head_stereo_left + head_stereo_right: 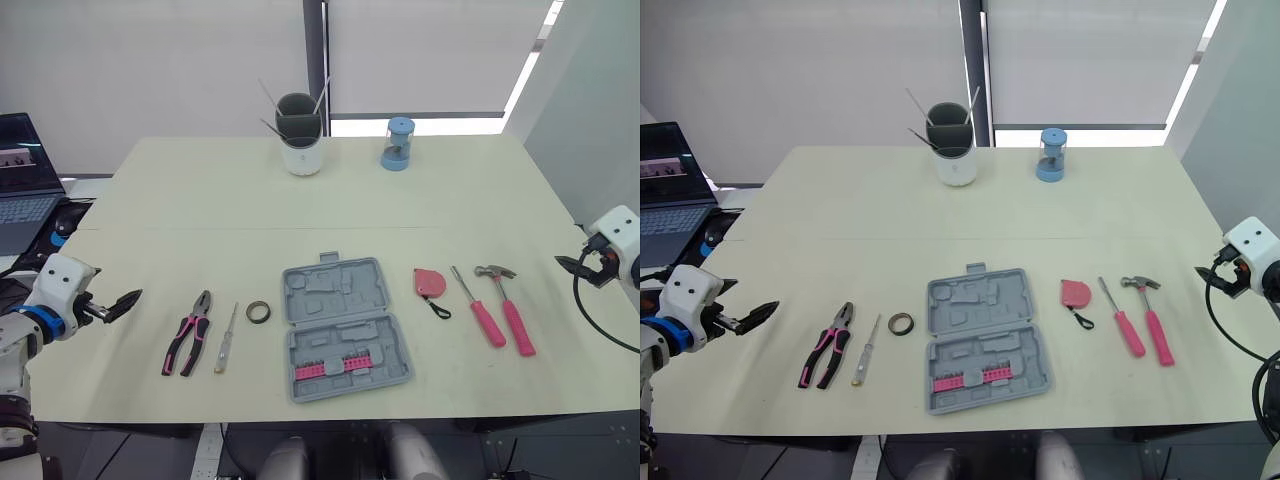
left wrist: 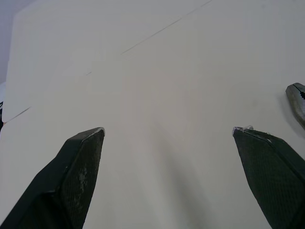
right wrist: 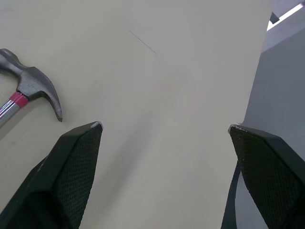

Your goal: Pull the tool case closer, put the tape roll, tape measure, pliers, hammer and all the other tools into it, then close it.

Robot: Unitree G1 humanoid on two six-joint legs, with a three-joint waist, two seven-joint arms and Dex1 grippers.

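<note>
From the head, the tool case [image 1: 345,328] lies open and flat on the table [image 1: 200,200], in the middle and close to the front edge. A row of pink bits [image 1: 332,366] sits in its near half. On the left side of the case is the tape roll [image 1: 258,311], then a thin screwdriver [image 1: 226,340], then the pliers [image 1: 190,345] with pink and black handles. On the right side are the red tape measure [image 1: 429,283], a pink screwdriver [image 1: 479,310] and the hammer [image 1: 508,305] - all in a row along the front edge, none touching the case. At the far edge stand a cup [image 1: 300,135] with sticks in it and a blue hourglass [image 1: 397,143]. A laptop [image 1: 22,185] sits past the left edge. The left end effector [image 1: 130,300] hangs at the left edge, near the pliers but apart from them. The right end effector [image 1: 568,264] hangs at the right edge, apart from the hammer.

From the left wrist, the two black fingers [image 2: 81,162] stand wide apart with bare table between them - they hold nothing. The tip of the pliers peeks in at one side.

From the right wrist, the fingers [image 3: 76,162] are wide apart too and hold nothing. The hammer's grey head lies just beside one finger, not touching it, and the table's right edge runs by the other.
</note>
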